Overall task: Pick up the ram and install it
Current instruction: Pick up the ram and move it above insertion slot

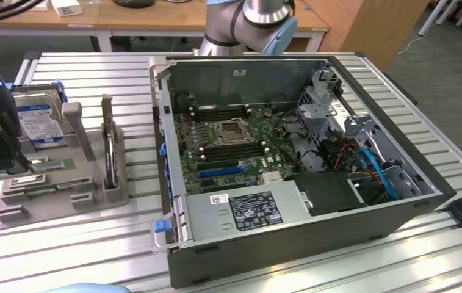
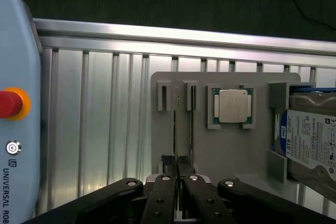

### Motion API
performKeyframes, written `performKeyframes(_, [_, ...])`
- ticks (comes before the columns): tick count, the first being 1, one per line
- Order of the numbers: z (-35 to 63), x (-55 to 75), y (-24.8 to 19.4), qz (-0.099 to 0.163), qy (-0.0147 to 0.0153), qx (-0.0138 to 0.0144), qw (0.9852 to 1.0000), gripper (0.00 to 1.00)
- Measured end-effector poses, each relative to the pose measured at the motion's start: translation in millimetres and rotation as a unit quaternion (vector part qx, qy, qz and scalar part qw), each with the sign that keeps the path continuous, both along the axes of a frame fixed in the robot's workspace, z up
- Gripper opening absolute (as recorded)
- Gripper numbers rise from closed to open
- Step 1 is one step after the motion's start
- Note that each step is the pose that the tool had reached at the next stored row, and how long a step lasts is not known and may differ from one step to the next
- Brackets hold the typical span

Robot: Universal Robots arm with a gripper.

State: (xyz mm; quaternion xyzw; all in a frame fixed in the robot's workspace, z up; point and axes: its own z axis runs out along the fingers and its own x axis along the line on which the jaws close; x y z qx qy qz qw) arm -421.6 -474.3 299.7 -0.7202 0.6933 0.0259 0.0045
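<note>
From here I see my pincer point(image 2: 179, 182) with its fingers drawn nearly together on the ram point(image 2: 176, 129), which hangs edge-on above the grey tray point(image 2: 226, 150), where a second stick point(image 2: 191, 124) still stands. A processor point(image 2: 232, 105) and a blue-labelled hard drive point(image 2: 310, 140) sit in that tray, on the slatted surface point(image 2: 94, 119).

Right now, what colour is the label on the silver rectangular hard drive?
The label is blue and white; exterior view.
</note>
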Motion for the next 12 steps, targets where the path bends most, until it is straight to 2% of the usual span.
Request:
performKeyframes(8, [29.6, 0.0, 0.0, 0.0, -0.0001, 0.0028, 1.0, 0.12])
performKeyframes(12, [42.3, 0.0, 0.0, 0.0, 0.0, 0.0032, 1.0, 0.12])
